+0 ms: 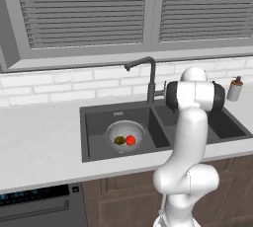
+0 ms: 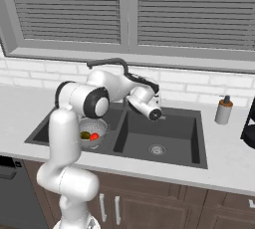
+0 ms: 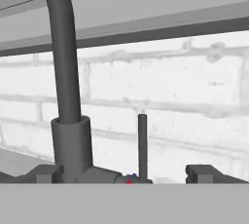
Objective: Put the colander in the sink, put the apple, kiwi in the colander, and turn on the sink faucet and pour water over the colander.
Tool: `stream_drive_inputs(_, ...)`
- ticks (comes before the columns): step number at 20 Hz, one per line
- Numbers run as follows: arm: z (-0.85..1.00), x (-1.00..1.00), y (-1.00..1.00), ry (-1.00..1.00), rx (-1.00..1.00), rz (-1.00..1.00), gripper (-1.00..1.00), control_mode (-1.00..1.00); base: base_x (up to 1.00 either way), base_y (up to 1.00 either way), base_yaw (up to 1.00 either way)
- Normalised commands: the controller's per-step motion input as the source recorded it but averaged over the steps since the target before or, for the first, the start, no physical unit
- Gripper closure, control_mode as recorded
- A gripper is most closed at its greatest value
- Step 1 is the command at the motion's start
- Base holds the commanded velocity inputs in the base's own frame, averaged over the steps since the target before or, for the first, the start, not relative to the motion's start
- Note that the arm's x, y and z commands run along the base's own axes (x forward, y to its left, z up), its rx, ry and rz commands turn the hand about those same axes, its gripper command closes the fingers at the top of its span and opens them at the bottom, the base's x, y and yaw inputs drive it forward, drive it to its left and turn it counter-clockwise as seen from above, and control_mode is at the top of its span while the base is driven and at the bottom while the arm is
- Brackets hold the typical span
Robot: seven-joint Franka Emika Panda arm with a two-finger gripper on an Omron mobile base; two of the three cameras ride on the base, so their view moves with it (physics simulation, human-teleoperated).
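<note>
The silver colander point(image 1: 125, 133) sits in the left basin of the dark sink point(image 1: 94, 137), with the olive kiwi point(image 1: 119, 140) and the red apple point(image 1: 130, 140) side by side in it. From the other side they show again as colander point(image 2: 94, 126), kiwi point(image 2: 85, 135) and apple point(image 2: 94, 136). The gooseneck sink faucet point(image 1: 150, 78) rises behind the divider, its spout over the left basin. In the hand view my gripper point(image 3: 125, 174) is open, level with the faucet's base point(image 3: 72, 145). The thin upright lever point(image 3: 142, 145) stands between the fingertips point(image 3: 204, 173). No water is visible.
A grey soap dispenser point(image 2: 224, 110) stands on the counter right of the sink. The right basin holds just its drain point(image 2: 157, 149). White brick wall and a shuttered window lie close behind the faucet. A dark stand point(image 2: 249, 118) is at the far right, a dishwasher point(image 1: 34, 204) lower left.
</note>
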Motion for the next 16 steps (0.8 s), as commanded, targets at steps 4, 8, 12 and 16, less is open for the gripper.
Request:
stream_drive_inputs(4,0.00,0.50,0.00,-0.01,0.05,0.00,-1.00,-1.00,0.00,0.00,0.00)
stream_drive_inputs(8,-0.08,0.50,-0.02,0.00,0.02,0.00,-1.00,-1.00,0.00,0.00,0.00)
stream_drive_inputs(12,-0.03,0.06,-0.04,0.02,0.00,0.00,-1.00,-1.00,0.00,0.00,0.00)
stream_drive_inputs(16,-0.35,0.08,0.00,0.00,0.00,0.00,-1.00,-1.00,0.00,0.00,0.00)
